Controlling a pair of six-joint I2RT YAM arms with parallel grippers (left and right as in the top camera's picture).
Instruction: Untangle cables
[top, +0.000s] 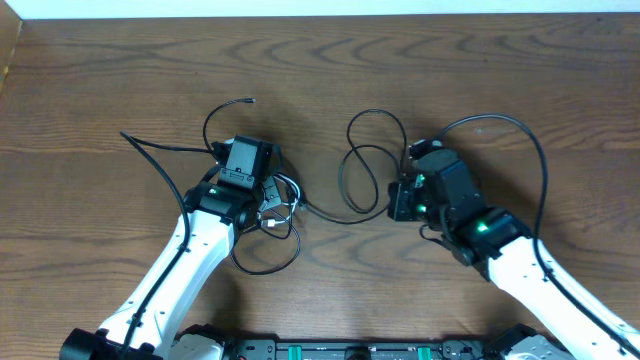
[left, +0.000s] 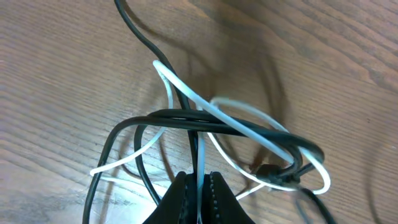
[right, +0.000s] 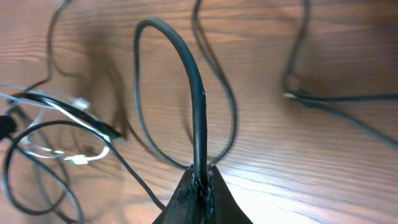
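The table (top: 100, 60) is brown wood-grain and fills every view. The left arm (top: 170, 270) reaches in from the lower left and the right arm (top: 540, 280) from the lower right. Both are white with black wrists. The two wrists sit near the middle of the table, well apart from each other.

The left gripper (left: 199, 182) hangs over the knot. Its jaws are closed, and a strand of the white cable (left: 186, 93) runs straight into the slit between the fingertips, so it is pinched there. A black strand lies just beside it and may be caught too, though the wrist view is too tight to be sure. The right gripper (right: 200, 177) is likewise closed, clamped on the black cable (right: 194, 81), which rises out of the fingertips and bends over to the left in a tall arch.

The black cable is the longer one. From overhead its free end lies up and left of centre. It curls down to the left wrist, swings in a wide loop on the robot's side of that wrist, then crosses the table to the right gripper and loops again between the two grippers.

The white cable is short and bunched just beside the left wrist, threaded through the black loops. In the left wrist view several black strands cross over its white loops, and a dark plug (left: 273, 171) sits where they gather on the right. A small white plug (right: 78, 160) lies on the table inside the tangle.
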